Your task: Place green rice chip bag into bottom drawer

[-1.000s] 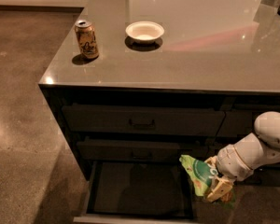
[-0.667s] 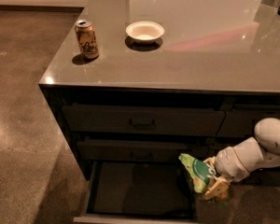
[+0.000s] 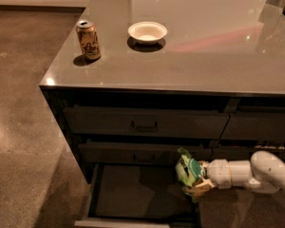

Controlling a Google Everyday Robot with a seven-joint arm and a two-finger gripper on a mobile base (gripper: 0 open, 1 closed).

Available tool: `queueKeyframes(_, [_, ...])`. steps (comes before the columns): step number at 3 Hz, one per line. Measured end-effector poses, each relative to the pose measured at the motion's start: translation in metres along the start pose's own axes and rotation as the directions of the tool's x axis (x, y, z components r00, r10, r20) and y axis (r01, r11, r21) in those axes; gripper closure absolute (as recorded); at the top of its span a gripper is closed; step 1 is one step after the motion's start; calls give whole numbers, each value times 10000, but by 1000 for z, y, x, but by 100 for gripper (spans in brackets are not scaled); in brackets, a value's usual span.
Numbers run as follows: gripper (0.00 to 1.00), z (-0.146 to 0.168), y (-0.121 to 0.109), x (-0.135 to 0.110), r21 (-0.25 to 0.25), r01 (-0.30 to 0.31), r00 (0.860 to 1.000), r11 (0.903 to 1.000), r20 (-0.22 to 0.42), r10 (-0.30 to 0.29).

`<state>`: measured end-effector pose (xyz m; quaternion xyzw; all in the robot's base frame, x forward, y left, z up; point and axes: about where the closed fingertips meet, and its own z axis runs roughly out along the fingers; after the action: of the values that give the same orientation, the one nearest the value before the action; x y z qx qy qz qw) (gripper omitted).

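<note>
The green rice chip bag (image 3: 187,170) is a crinkled light-green bag held over the right edge of the open bottom drawer (image 3: 133,194). The drawer is pulled out, showing a shallow dark tray with a pale front rim. My gripper (image 3: 198,178) reaches in from the lower right on a white arm and is shut on the bag, holding it above the drawer's right side. The bag hides most of the fingers.
A gold drink can (image 3: 88,40) and a white bowl (image 3: 147,32) stand on the grey counter (image 3: 204,46). Two handled drawers (image 3: 143,123) sit closed above the open one. Narrower drawers (image 3: 259,125) are at the right. Brown floor lies to the left.
The arm has lowered and moved left with the bag, bringing it further over the open bottom drawer. The can and bowl have not moved.
</note>
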<state>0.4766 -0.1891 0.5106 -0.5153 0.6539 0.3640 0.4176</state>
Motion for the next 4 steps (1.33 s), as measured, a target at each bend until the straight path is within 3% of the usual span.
queueKeyframes(1, [100,26,12,31,-286,-485,9977,9984,463,497])
queueKeyframes(2, [100,26,13,31,-301,-500,9976,9983,458,514])
queueKeyframes(3, [100,43,3,54,-646,-922,9903,9936,986,983])
queueKeyframes(4, [100,84,-11,103,-1128,-1179,9777,9866,1607,1352])
